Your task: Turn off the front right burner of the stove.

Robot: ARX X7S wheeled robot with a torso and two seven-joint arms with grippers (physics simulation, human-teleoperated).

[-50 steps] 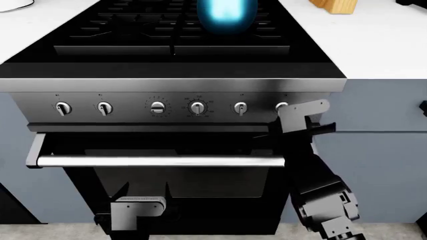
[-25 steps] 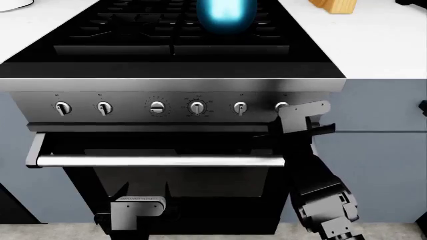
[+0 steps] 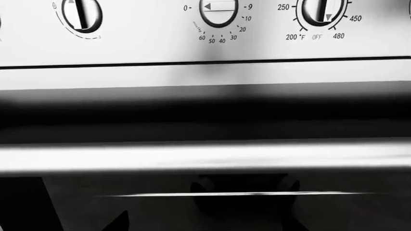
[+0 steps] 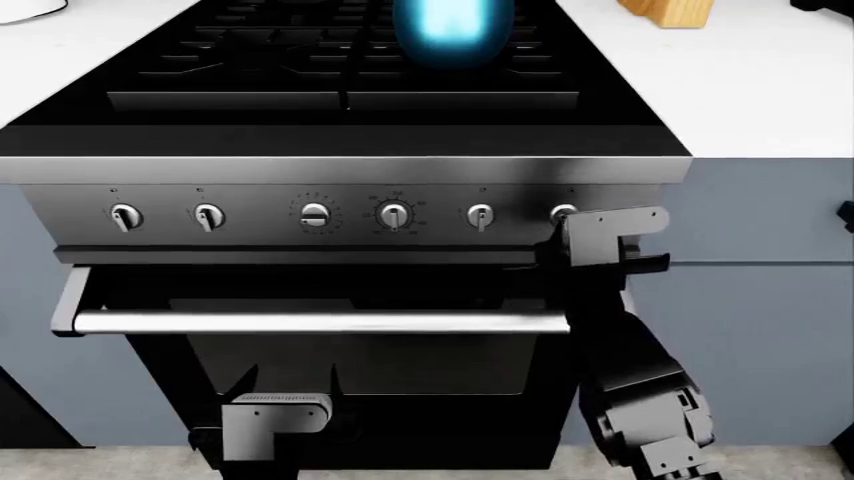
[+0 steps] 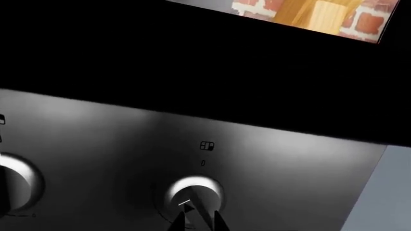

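Observation:
The stove (image 4: 347,170) fills the head view, with a black grated cooktop (image 4: 267,60) above a steel panel carrying six silver knobs. My right gripper (image 4: 569,220) is at the rightmost knob (image 4: 562,212). Up close in the right wrist view, the gripper (image 5: 198,222) has its two dark fingertips (image 5: 176,222) pressed to either side of that knob's (image 5: 192,195) grip blade, under a small burner symbol (image 5: 206,146). My left gripper (image 4: 276,402) hangs low before the black oven door (image 4: 400,380). Its fingers are lost in the dark.
A long steel bar handle (image 4: 320,322) crosses the oven door, just left of my right arm. A blue rounded object (image 4: 454,25) sits on the cooktop. White counter (image 4: 761,90) with a wooden block (image 4: 667,10) lies to the right, grey-blue cabinets (image 4: 761,300) below. Timer dial (image 3: 218,9) and temperature dial (image 3: 321,9) face the left wrist.
My right gripper has rolled slightly at the rightmost knob, from tilted to nearly level. The left arm and the rest of the scene have not moved.

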